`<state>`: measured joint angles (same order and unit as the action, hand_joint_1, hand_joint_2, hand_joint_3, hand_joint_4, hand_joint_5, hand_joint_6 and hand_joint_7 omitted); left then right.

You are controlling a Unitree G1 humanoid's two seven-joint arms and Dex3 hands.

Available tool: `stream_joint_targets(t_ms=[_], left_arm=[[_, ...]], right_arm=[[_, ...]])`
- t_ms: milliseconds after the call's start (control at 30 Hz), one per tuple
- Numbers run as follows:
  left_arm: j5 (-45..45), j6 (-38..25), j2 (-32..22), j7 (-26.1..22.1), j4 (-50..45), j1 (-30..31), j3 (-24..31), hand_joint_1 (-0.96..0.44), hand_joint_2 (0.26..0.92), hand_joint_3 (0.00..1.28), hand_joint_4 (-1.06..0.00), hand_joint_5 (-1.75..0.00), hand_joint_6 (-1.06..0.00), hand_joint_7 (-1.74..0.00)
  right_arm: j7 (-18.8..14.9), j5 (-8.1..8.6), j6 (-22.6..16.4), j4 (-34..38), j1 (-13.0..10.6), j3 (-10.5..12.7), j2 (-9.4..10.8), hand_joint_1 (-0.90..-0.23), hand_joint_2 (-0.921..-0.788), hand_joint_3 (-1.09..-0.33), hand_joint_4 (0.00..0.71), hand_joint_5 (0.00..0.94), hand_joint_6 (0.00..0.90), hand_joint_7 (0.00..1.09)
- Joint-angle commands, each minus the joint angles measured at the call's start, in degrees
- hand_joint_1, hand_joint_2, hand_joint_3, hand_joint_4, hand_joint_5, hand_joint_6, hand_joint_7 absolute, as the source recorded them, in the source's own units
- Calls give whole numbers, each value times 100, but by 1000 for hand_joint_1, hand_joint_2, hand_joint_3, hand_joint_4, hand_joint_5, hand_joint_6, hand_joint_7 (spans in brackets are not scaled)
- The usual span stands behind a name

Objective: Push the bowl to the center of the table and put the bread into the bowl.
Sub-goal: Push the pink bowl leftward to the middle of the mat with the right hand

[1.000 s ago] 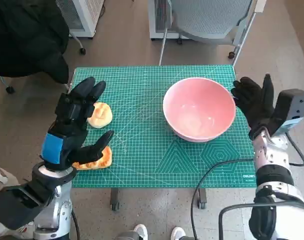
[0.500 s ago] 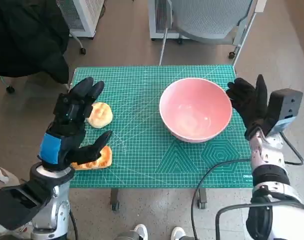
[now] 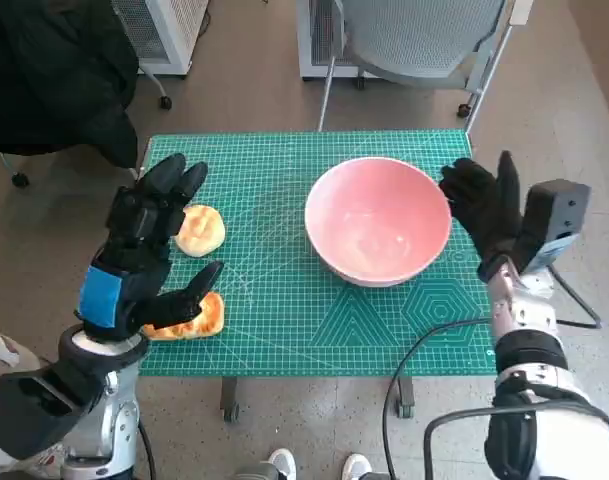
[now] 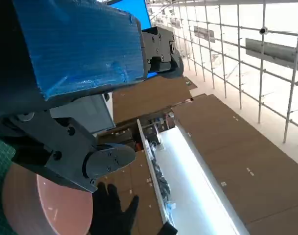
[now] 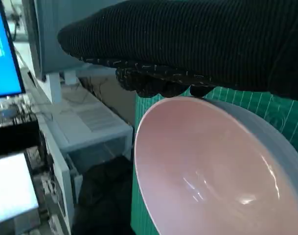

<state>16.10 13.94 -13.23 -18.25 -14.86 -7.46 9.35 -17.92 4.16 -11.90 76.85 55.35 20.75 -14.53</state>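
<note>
My right hand (image 3: 487, 207), fingers spread and holding nothing, presses the bowl (image 3: 377, 220) rim; bowl sits right of mat center. My left hand (image 3: 149, 245) hovers open above both bread pieces (image 3: 200, 229). Bread transfer not started.

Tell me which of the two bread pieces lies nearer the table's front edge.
The flatter toasted bread under the left hand's thumb; the rounder pale bun lies farther back.
</note>
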Motion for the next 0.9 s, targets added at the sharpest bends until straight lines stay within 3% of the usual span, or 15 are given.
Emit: stream_joint_targets(t_ms=[33,400,900], left_arm=[[17,-34,-41,-20,-121,44,3,-207,698,622,1,-394,1,-497],[59,-10,-27,-53,-53,25,16,-199,700,621,1,-393,1,-493],[124,-14,-12,-74,-47,46,43,-194,702,621,1,-391,1,-490]], right_arm=[[-76,-97,17,74,-150,-85,114,-605,-921,-764,212,3,288,10],[-121,-80,-51,55,-124,-227,278,-657,-921,-748,221,5,280,5],[-155,-61,-48,34,-57,-307,574,-587,-921,-793,211,0,256,0]])
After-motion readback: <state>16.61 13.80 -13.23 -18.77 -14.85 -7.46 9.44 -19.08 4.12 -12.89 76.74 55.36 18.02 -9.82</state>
